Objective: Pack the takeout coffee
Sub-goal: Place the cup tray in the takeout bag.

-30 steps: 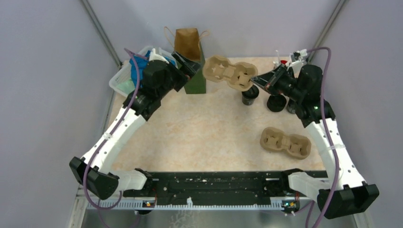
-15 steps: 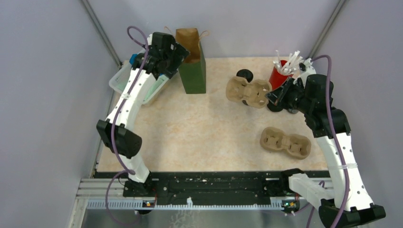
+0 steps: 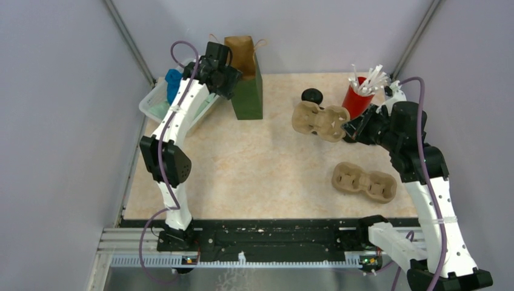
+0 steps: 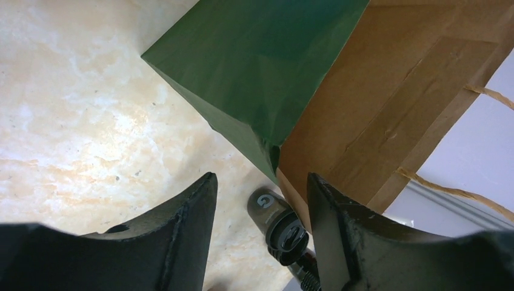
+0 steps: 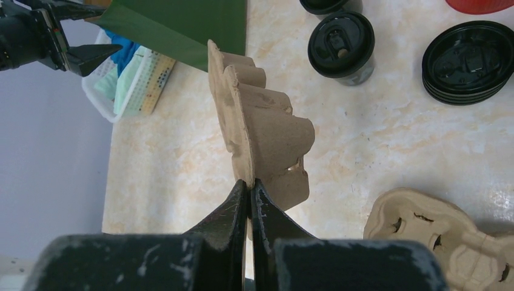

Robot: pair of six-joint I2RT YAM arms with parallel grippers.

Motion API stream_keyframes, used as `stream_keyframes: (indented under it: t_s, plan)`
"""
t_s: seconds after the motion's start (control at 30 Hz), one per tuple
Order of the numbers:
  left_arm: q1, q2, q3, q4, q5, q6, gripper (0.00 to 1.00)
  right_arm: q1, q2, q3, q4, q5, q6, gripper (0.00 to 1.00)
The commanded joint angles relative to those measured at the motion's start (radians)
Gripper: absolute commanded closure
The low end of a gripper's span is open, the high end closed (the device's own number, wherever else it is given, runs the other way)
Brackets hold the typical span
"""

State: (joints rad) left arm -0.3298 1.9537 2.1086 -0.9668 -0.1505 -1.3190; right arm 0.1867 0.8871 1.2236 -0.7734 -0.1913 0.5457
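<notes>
A small black lidded coffee cup stands at the back of the table; in the right wrist view it stands beside a second one. My right gripper is shut on the rim of a tan pulp carrier and holds it on edge above the table. My left gripper is open at the left side of the green paper bag. Between its fingers, far below, lies a small dark lidded cylinder marked G by the bag's corner.
A red cup of white sticks stands at the back right, with a stack of black lids beside it. A second pulp carrier lies at the front right. A clear bin of blue and green items sits at the back left.
My right gripper has carried the pulp carrier right and toward the front, off the bag's side. My left arm has come down, with its gripper now beside the bag's top.
</notes>
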Motion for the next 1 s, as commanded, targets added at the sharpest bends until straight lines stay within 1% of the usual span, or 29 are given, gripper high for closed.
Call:
stream_keyframes:
  t_s: [0.0,0.13,0.2,0.27,0.33,0.43,0.47,0.5,0.53,0.57,0.67,0.7,0.8,0.9,0.97]
  plan:
    - [0.002,0.007,0.041,-0.010,-0.009,-0.036,0.41,-0.001,-0.020,0.002,0.020,0.026,-0.006,1.00]
    - [0.002,0.002,0.046,-0.014,-0.011,-0.034,0.56,-0.001,-0.022,0.005,0.022,0.025,-0.009,1.00]
    - [0.002,-0.002,0.042,-0.023,-0.007,-0.033,0.67,0.000,-0.020,0.004,0.022,0.019,-0.011,1.00]
    - [0.002,-0.010,0.037,-0.038,-0.003,-0.027,0.77,0.000,-0.020,0.004,0.023,0.011,-0.012,1.00]
    - [0.002,-0.028,0.027,-0.052,0.003,-0.014,0.83,-0.001,-0.022,0.005,0.020,0.005,-0.015,1.00]
    - [0.000,-0.079,-0.013,-0.060,0.010,0.045,0.85,-0.002,-0.017,0.024,0.000,0.001,-0.041,1.00]
    - [0.000,-0.103,-0.035,-0.055,0.020,0.092,0.86,-0.001,-0.014,0.033,-0.013,-0.001,-0.059,1.00]
    - [0.000,-0.127,-0.059,-0.057,0.029,0.138,0.88,0.000,-0.011,0.043,-0.024,-0.005,-0.075,1.00]
    - [0.000,-0.156,-0.080,-0.062,0.046,0.191,0.92,-0.001,-0.008,0.055,-0.035,-0.014,-0.097,1.00]
    - [-0.001,-0.189,-0.109,-0.061,0.062,0.248,0.94,0.000,-0.004,0.068,-0.051,-0.020,-0.120,1.00]
    - [-0.002,-0.300,-0.239,-0.037,0.118,0.451,0.95,-0.001,0.009,0.132,-0.121,-0.037,-0.164,1.00]
    - [-0.002,-0.346,-0.285,-0.023,0.155,0.522,0.95,-0.001,0.011,0.156,-0.158,-0.041,-0.169,1.00]
    - [-0.002,-0.494,-0.420,0.006,0.240,0.682,0.96,-0.001,0.004,0.218,-0.246,-0.041,-0.154,1.00]
    - [-0.001,-0.661,-0.567,0.081,0.340,0.778,0.96,-0.001,-0.009,0.264,-0.306,-0.076,-0.137,1.00]
    - [0.000,-0.725,-0.622,0.102,0.390,0.797,0.99,-0.001,-0.008,0.291,-0.329,-0.138,-0.132,1.00]
